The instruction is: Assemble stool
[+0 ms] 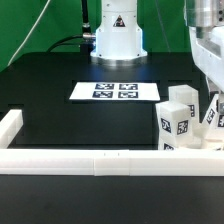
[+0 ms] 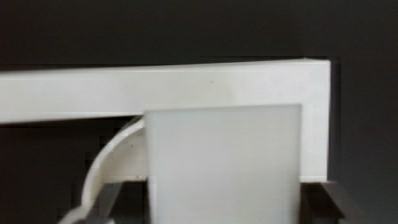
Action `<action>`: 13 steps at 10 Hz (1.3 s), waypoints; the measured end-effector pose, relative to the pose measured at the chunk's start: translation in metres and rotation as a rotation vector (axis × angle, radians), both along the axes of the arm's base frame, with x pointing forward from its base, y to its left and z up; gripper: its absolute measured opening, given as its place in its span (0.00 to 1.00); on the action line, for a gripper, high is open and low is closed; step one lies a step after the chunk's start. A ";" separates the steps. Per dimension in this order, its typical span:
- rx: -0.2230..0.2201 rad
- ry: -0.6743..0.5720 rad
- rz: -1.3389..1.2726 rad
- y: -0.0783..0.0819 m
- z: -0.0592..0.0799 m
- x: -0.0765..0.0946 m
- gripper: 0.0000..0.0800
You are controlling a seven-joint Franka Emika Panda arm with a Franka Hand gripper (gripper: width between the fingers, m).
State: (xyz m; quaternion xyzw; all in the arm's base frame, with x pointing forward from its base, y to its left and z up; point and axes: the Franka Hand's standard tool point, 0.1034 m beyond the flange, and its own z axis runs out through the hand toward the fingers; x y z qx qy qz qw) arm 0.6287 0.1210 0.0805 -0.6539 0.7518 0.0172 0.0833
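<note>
In the wrist view a white blocky leg stands between my gripper's dark fingers, which press on its two sides. In the exterior view my gripper comes down at the far right over a tagged leg beside the front rail. Another upright tagged leg stands just to the exterior view's left of it. A thin curved white edge shows beside the held leg; I cannot tell whether it is the round seat. The seat does not show plainly in either view.
The long white border rail runs along the front, with a short arm at the exterior view's left; it also fills the wrist view behind the leg. The marker board lies mid-table. The robot base stands at the back.
</note>
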 end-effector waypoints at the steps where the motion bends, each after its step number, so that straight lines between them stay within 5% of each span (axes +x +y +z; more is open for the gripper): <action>1: 0.022 -0.003 -0.084 0.000 0.000 0.000 0.42; 4: 0.040 0.014 -0.225 0.000 0.000 0.001 0.42; 9: 0.135 -0.005 -0.537 0.003 -0.001 -0.001 0.42; 13: 0.135 -0.017 -0.501 0.003 -0.002 -0.001 0.43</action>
